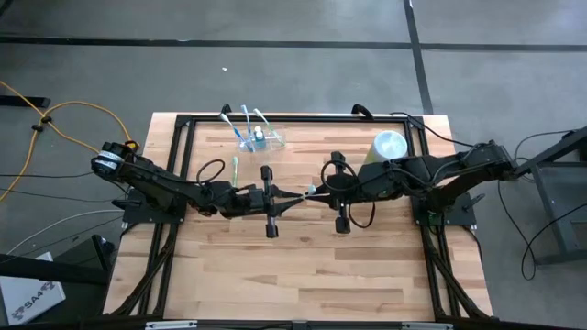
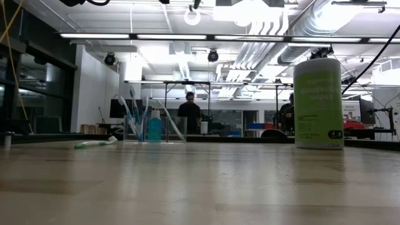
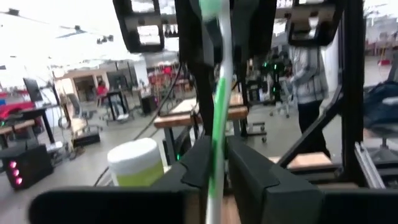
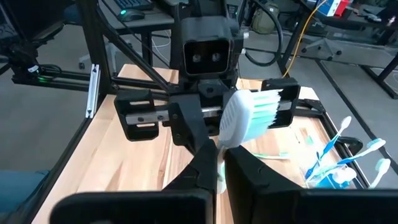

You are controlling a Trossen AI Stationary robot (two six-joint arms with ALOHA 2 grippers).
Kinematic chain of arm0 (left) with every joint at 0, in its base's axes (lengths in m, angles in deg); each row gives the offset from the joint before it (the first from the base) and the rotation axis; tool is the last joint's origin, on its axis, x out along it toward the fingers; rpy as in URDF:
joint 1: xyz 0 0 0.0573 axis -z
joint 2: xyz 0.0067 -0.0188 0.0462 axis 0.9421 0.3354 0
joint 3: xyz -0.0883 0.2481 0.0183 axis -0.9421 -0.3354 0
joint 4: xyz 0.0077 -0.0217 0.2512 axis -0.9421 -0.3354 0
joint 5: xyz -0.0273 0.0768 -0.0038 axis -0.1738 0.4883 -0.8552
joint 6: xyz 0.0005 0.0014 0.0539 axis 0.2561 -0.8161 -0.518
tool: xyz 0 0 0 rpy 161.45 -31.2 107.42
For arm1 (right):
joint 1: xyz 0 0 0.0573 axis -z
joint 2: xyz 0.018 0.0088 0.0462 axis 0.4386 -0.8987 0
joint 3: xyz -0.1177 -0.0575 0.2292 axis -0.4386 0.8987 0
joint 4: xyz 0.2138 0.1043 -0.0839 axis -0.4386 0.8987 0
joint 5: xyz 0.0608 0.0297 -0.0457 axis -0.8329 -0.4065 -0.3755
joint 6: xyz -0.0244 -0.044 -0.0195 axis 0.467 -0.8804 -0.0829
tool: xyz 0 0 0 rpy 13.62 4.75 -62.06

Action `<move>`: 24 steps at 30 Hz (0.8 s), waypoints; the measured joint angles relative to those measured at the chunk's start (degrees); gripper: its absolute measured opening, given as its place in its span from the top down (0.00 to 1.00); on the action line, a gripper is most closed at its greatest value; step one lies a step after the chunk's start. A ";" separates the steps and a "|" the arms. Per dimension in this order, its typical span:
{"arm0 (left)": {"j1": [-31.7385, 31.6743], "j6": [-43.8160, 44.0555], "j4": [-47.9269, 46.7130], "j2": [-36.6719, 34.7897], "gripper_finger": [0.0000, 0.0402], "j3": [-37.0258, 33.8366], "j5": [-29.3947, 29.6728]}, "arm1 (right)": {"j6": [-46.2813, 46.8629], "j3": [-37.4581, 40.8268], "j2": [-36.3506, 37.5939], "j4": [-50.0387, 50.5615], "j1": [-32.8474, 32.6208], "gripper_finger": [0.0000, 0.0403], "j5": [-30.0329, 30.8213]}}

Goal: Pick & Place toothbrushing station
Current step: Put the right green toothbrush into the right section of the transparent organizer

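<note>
Tools left [image 1: 295, 199] and right [image 1: 312, 192] both pinch one toothbrush [image 4: 249, 115].

We see our left gripper [image 3: 219, 168] clamping a green-and-white toothbrush [image 3: 219, 106], the green canister [image 3: 138, 163] beyond.

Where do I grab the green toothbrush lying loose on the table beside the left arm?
Take the loose green toothbrush at mid-handle, from straight above, closing across its length: it lies flat, slim, clear of the toothbrush holder. Left hand and right hand are both shut on the held toothbrush.
</note>
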 joint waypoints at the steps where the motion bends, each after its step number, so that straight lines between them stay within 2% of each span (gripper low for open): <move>1: 0.00 0.32 -0.72 0.00 0.85 -0.04 0.36 | 0.31 0.00 0.00 0.23 0.00 0.99 0.06; 5: 0.08 0.58 -3.30 0.00 0.73 -0.06 2.98 | 1.40 -0.01 0.00 1.97 0.97 0.99 0.19; 10: 2.94 -2.41 -4.84 0.00 0.61 -0.06 12.45 | 2.53 -0.01 0.00 3.13 3.27 0.99 0.22; 14: 8.19 -7.47 -4.76 0.01 0.59 -0.06 23.09 | 2.50 0.04 0.00 3.16 6.14 0.99 -0.38; 18: 13.62 -11.13 -4.71 0.02 0.60 -0.06 34.21 | 2.44 3.47 0.02 -1.97 11.24 0.99 -5.34; 24: 20.24 -12.38 -4.71 0.02 0.61 -0.06 43.19 | 2.38 10.83 -0.82 -16.43 20.84 0.99 -15.04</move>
